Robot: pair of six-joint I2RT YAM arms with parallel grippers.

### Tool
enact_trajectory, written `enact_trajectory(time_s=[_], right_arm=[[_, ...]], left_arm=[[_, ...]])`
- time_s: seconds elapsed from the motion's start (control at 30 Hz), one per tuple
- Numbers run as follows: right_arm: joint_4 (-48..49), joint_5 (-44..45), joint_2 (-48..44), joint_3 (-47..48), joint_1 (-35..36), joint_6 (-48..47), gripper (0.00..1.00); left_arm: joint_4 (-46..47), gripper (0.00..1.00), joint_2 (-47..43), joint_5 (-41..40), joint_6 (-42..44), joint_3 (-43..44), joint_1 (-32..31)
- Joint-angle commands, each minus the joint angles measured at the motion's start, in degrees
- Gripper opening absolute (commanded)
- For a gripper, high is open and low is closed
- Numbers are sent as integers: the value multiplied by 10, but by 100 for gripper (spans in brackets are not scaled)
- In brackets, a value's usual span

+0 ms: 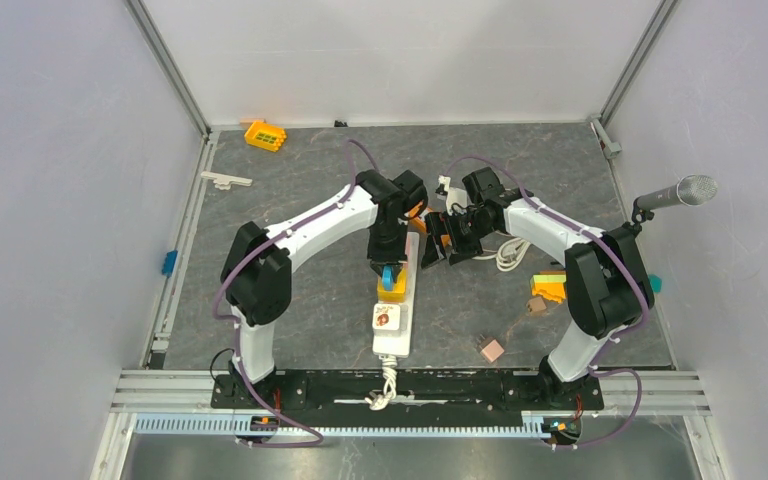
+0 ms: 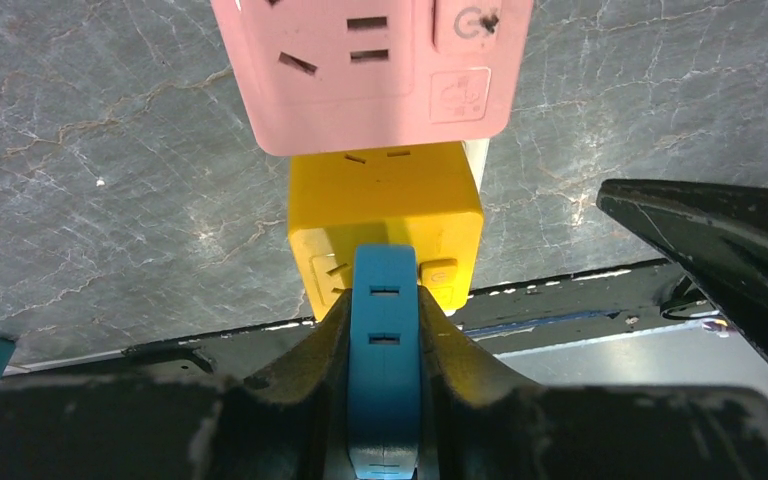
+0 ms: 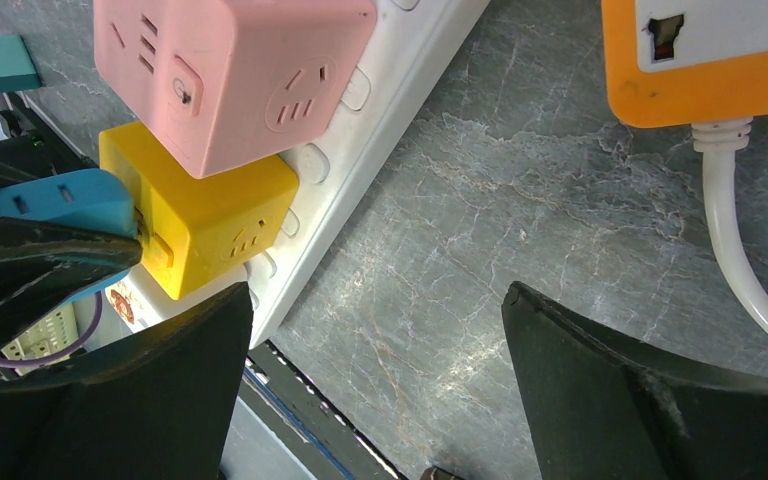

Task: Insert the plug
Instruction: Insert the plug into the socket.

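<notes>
blue plug (image 2: pixel 384 350) prongs hidden — against yellow cube (image 2: pixel 385 215) | left gripper (image 2: pixel 384 305) clamps it

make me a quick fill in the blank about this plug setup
The left gripper is shut on the ___ plastic plug.
That plug's tip is at the ___ cube adapter, beside the pink cube adapter.
Both cubes sit on the long ___ power strip.
The right gripper is ___ and empty.
Missing: blue, yellow, white, open.
</notes>
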Motion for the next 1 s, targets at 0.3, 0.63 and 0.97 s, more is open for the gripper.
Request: enact_trajectory(time_s=[0.3, 0.63, 0.97], right_arm=[[-1, -4, -7, 22, -2, -6, 98], [0, -7, -8, 26, -3, -1, 98], [3, -10, -3, 38, -2, 3, 98]], left_arm=[[9, 2, 30, -103, -23, -54, -11], [5, 5, -1, -139, -23, -30, -12], [-18, 53, -36, -127, -21, 39, -12]])
